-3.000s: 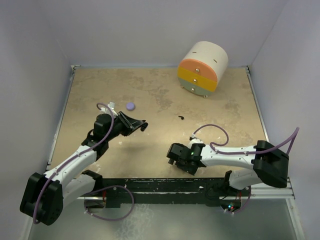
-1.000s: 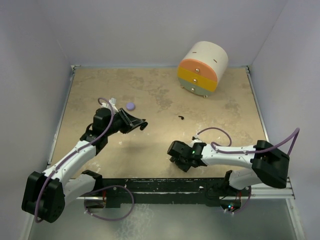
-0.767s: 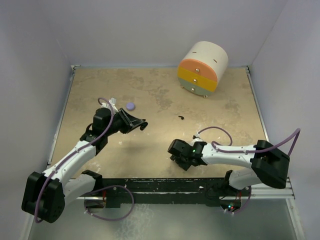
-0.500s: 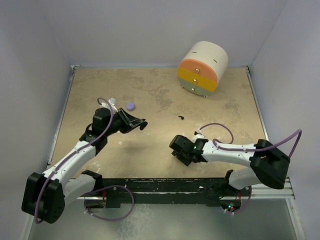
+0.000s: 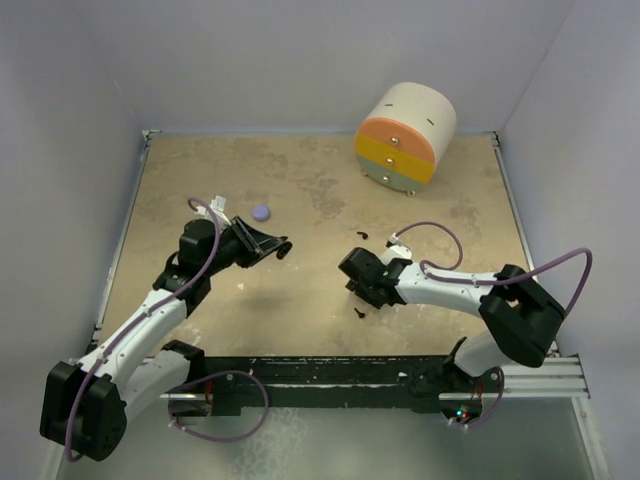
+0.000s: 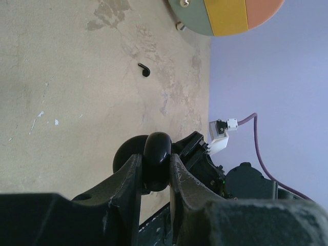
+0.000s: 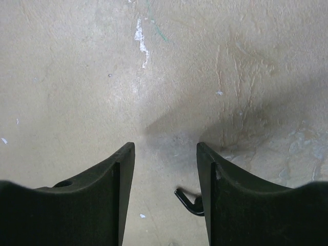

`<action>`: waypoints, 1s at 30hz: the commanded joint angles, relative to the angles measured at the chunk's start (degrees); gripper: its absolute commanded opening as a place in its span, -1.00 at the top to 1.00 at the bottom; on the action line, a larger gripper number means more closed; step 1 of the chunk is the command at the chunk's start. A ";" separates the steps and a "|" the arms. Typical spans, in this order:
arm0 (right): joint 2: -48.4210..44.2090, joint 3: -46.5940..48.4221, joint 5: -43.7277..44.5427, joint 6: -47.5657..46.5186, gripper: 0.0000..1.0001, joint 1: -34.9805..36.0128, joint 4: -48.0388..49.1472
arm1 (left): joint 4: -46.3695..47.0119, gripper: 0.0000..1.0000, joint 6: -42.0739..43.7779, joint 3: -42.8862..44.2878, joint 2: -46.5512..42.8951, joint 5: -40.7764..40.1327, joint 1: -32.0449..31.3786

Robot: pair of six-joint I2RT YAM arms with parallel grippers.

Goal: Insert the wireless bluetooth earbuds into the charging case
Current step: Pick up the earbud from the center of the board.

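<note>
While left pincer pinches, seemingly, the charging case, right pincer gapes.

Two tiny black earbuds show in the top view: the upper earbud just above the frame's centre and the lower earbud beneath it. There is one round puck: a lilac puck left of centre. One round drawer unit sits upper right, with three drawer fronts. There are two grippers, the left gripper and the right gripper, each with two fingers.
</note>
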 commanded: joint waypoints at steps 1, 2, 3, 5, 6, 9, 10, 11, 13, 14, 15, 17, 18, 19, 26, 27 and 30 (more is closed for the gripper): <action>1.21 0.70 2.13 -4.34 -0.10 -0.24 -2.25 | 1.26 1.00 -0.07 -0.59 -1.66 -1.08 0.56; 0.67 0.67 1.93 -4.69 -0.10 -0.24 -2.60 | 1.40 1.00 -0.19 -0.84 -1.95 -1.25 0.56; 0.13 0.58 1.99 -5.03 -0.10 -0.24 -2.90 | 1.55 1.00 -0.26 -1.02 -2.12 -1.41 0.61; -0.87 0.24 1.80 -7.27 -0.11 -0.06 -2.50 | 1.93 1.00 -0.50 -1.55 -2.27 -1.49 0.66; -1.06 0.03 0.99 -7.98 -0.11 0.24 -2.20 | 2.15 1.00 -0.56 -1.65 -2.31 -1.49 0.64; -0.67 0.20 -0.86 -8.87 -0.11 2.08 -2.48 | 2.77 1.00 -0.68 -2.07 -2.14 -1.46 0.68; -0.33 0.56 -1.04 -8.31 -0.11 3.15 -3.21 | 2.85 1.00 -0.70 -2.15 -2.10 -1.38 0.67; 0.14 1.01 -1.22 -7.67 -0.12 4.39 -3.86 | 2.83 1.00 -0.66 -2.22 -2.04 -1.29 0.65; 1.27 1.61 -1.97 -6.56 -0.15 6.69 -4.46 | 2.95 1.00 -0.71 -2.46 -2.14 -1.31 0.66; 1.86 1.83 -2.48 -6.10 -0.16 7.80 -4.45 | 3.03 1.00 -0.76 -2.57 -2.24 -1.33 0.68; 2.33 1.88 -2.87 -5.55 -0.17 8.75 -4.40 | 3.11 1.00 -0.78 -2.67 -2.29 -1.26 0.66; 3.05 1.73 -3.44 -4.53 -0.18 10.14 -4.53 | 3.11 1.00 -0.83 -2.81 -2.45 -1.22 0.65; 3.07 1.41 -3.69 -4.26 -0.18 10.53 -4.38 | 3.11 1.00 -0.84 -2.93 -2.41 -1.26 0.64; 2.83 1.03 -3.95 -4.21 -0.18 10.68 -4.19 | 3.09 1.00 -0.81 -2.95 -2.46 -1.27 0.66; 0.52 -1.38 -4.86 -3.48 -0.17 11.24 -3.77 | 3.35 1.00 -0.90 -3.62 -2.42 -1.34 0.71; 0.41 -1.63 -5.00 -3.35 -0.17 11.24 -3.81 | 3.47 1.00 -0.90 -3.69 -2.36 -1.35 0.71; 0.82 -1.64 -4.93 -3.31 -0.16 11.34 -4.68 | 3.78 1.00 -0.99 -3.67 -1.97 -1.25 0.70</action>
